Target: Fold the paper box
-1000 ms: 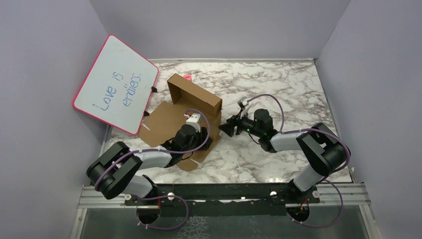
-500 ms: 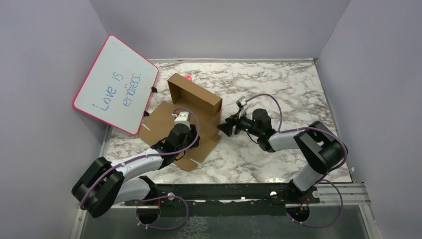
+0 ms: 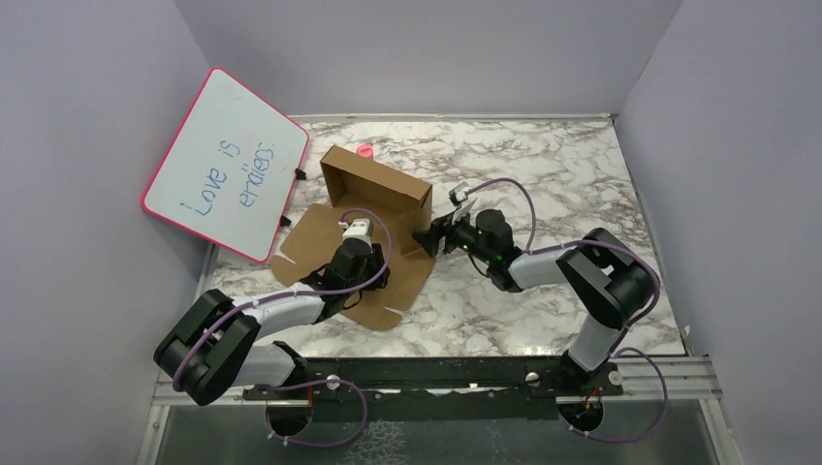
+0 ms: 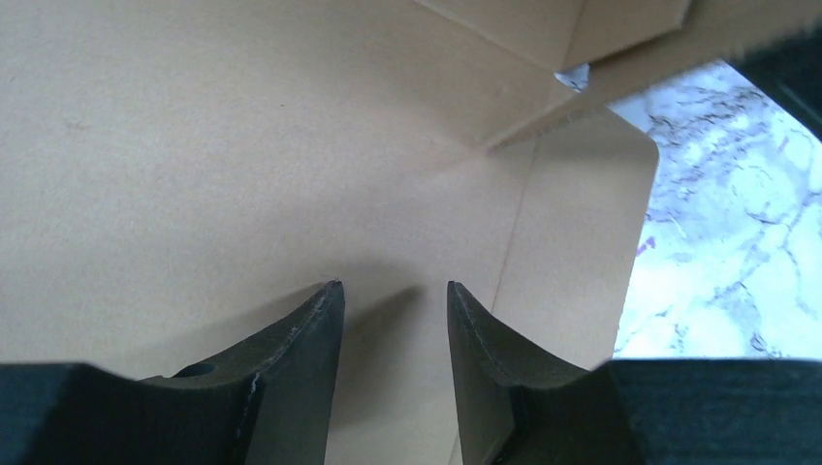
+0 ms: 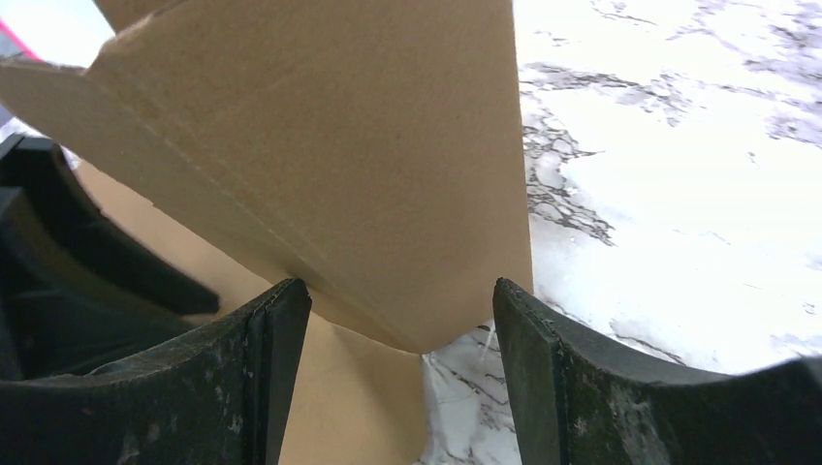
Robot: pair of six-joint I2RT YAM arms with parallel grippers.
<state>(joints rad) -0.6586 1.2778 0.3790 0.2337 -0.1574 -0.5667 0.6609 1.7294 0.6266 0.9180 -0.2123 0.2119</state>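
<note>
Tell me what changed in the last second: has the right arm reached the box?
Yes. The right gripper moved left to the paper box's right flap; its jaws are open around the flap's corner, not clamped. The left gripper slid left across the flat panel, partly shut, holding nothing. The whiteboard stayed as it was, and the box's upright back wall shifted slightly.

The paper box (image 3: 312, 237) lies partly folded left of centre on the marble table (image 3: 562, 165). Its broad panel is flat on the surface and one long wall stands upright along the far side. The left gripper (image 3: 359, 244) hangs over the flat panel. The right gripper (image 3: 423, 237) reaches in from the right to the box's right end, beside the upright wall's corner. A pink-framed whiteboard (image 3: 228, 165) leans at the far left, and a small pink object (image 3: 364, 151) sits just beyond the wall.
</note>
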